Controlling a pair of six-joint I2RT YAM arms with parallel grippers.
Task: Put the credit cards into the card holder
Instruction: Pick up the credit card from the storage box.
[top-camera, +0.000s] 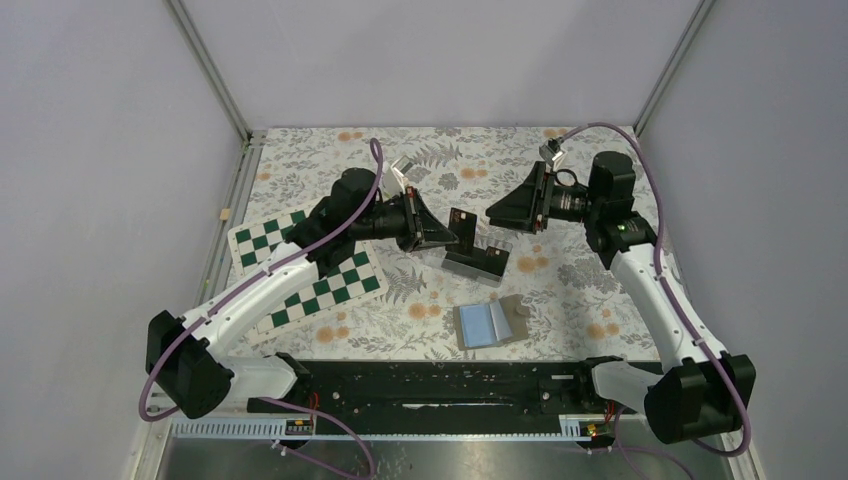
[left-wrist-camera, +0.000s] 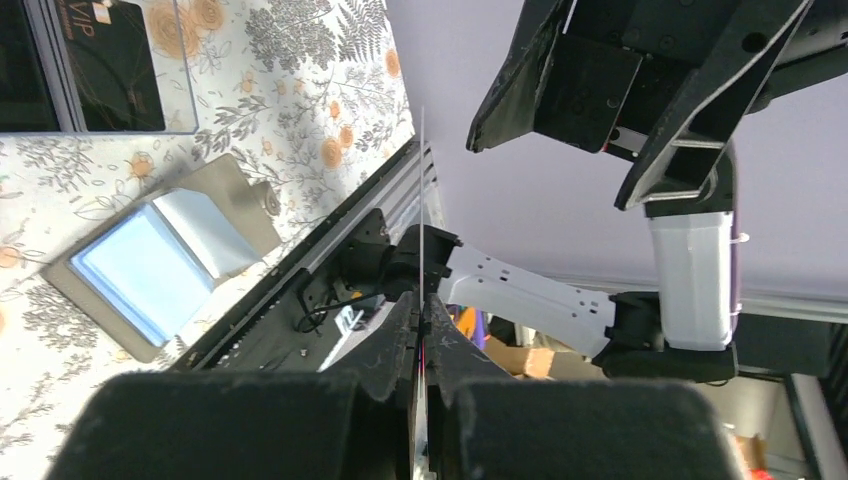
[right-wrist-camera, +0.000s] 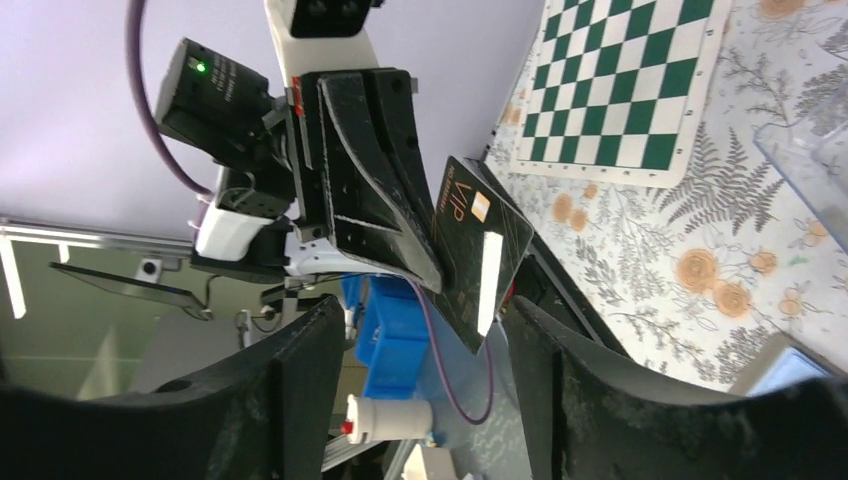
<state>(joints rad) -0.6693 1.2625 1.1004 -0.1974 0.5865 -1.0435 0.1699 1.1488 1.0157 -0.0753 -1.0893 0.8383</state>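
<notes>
My left gripper (top-camera: 448, 236) is shut on a black credit card (top-camera: 463, 226) and holds it upright above the table. In the left wrist view that card (left-wrist-camera: 422, 190) shows edge-on, pinched between the shut fingers (left-wrist-camera: 400, 335). In the right wrist view the card (right-wrist-camera: 478, 250) carries "VIP", a gold spot and a white stripe. It is still short of my right gripper's (right-wrist-camera: 430, 370) open fingers. The right gripper (top-camera: 497, 216) faces the card from the right. More black cards lie in a clear box (top-camera: 477, 262). The card holder (top-camera: 490, 323) lies open, pale blue inside.
A green-and-white chessboard mat (top-camera: 300, 270) lies at the left of the floral tablecloth. The clear box (left-wrist-camera: 110, 60) sits between the arms and the card holder (left-wrist-camera: 160, 270). A black rail (top-camera: 430, 385) runs along the near edge between the arm bases.
</notes>
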